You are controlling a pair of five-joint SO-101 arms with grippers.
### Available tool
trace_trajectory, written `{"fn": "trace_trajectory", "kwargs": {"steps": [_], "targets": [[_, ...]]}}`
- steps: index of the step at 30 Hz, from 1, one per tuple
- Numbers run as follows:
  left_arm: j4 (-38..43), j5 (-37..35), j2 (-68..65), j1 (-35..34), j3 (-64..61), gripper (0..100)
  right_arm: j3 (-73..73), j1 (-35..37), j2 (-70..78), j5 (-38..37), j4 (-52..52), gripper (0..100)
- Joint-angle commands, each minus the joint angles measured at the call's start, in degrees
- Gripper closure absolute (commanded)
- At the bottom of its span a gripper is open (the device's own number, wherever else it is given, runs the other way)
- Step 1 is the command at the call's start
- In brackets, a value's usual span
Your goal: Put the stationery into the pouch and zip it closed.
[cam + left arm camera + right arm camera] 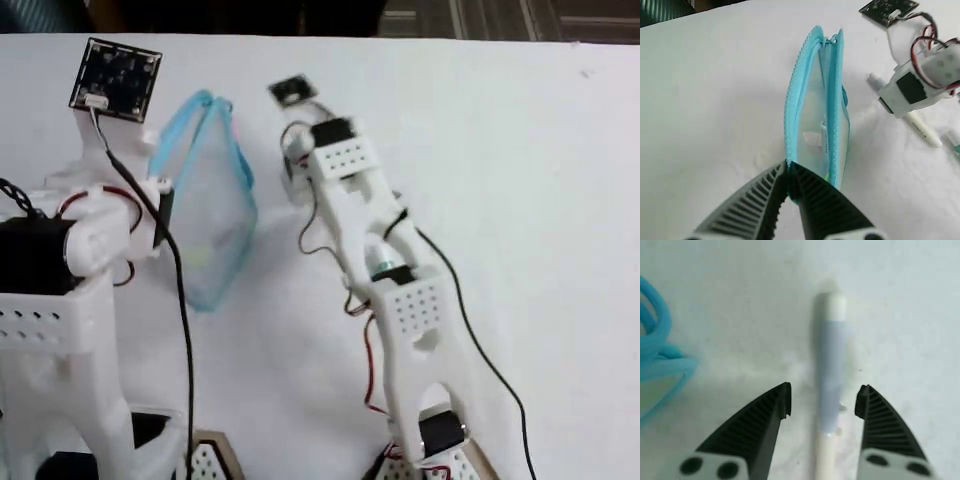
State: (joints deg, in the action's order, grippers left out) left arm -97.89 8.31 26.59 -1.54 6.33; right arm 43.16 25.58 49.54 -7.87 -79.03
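Scene: two white arms side by side over a pale worktop (530,140), a blue-edged pouch (816,95) between them.
Left end effector (788,168): fingers pressed together on one end of the pouch's zipper rim, gripping the fabric.
Pouch: stands on its edge on the worktop with the zip undone and the mouth gaping. It is see-through between the blue trim, and small pale items (814,137) show inside through its clear side.
Right end effector (822,397): fingers spread apart and lowered over a pen (830,350), one ribbed finger on each side of the barrel; neither can be seen to press on it.
Pen: white with a grey-blue middle band, lying flat on the worktop just beside the pouch and outside it.
Seen from above: the pouch is beside the left arm's wrist, and the right arm stretches forward along the pouch's other side.
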Motion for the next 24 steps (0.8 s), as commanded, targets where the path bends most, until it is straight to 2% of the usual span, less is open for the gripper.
{"fn": "trace_trajectory", "kwargs": {"steps": [1,4,7,9,12,21,24], "targets": [[-0.4,0.0,-3.3,-0.2,-0.9,98,1.1,0.7,3.6,0.1,3.0,78.6],[-0.4,0.0,-3.3,-0.2,-0.9,98,4.3,0.4,6.6,0.1,2.7,81.7],[-0.4,0.0,-3.3,-0.2,-0.9,98,9.8,0.3,7.8,-0.1,-0.6,99.8],[-0.4,0.0,-3.3,-0.2,-0.9,98,13.6,0.3,7.8,-0.1,-3.1,94.0],[-0.4,0.0,-3.3,-0.2,-0.9,98,20.5,0.3,7.5,0.2,-7.3,98.8],[-0.4,0.0,-3.3,-0.2,-0.9,98,53.1,0.8,7.3,0.3,-21.7,98.1],[-0.4,0.0,-3.3,-0.2,-0.9,98,52.0,0.7,1.9,2.0,-21.9,98.1]]}}
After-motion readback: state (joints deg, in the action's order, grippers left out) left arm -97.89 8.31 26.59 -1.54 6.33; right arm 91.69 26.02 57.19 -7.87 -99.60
